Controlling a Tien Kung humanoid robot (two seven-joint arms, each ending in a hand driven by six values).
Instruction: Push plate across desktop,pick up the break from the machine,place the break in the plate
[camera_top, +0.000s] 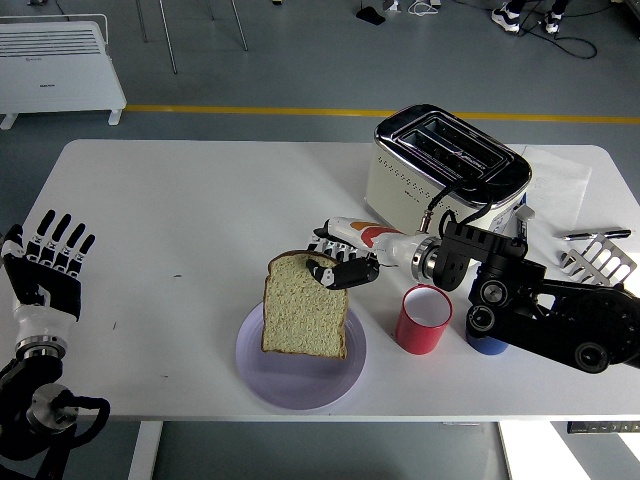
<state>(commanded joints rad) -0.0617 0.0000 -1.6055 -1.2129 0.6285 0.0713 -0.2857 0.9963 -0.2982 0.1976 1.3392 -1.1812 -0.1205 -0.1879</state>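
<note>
While it hangs from the right hand, the scene reads so:

Bread: the slice (305, 318) is held tilted, its broad face up, over the plate (300, 375); whether its lower edge touches the plate's surface cannot be told.
Right hand: the right hand (338, 263) pinches the slice's top right corner, fingers (322, 271) curled onto the crust.
Right arm: it reaches in from the right, low across the table, passing over the blue cup (487, 344) and just behind the red cup (424, 319).
Plate: lilac, near the table's (180, 200) front edge, just left of the red cup.
Toaster: the toaster (445, 172) sits behind the arm, slots empty.
Left hand: the left hand (47, 262) is held up at the left edge, fingers spread, holding nothing.
Open room: bare white top spans the left and middle.
Right edge: a metal rack (598, 264) lies there.
</note>
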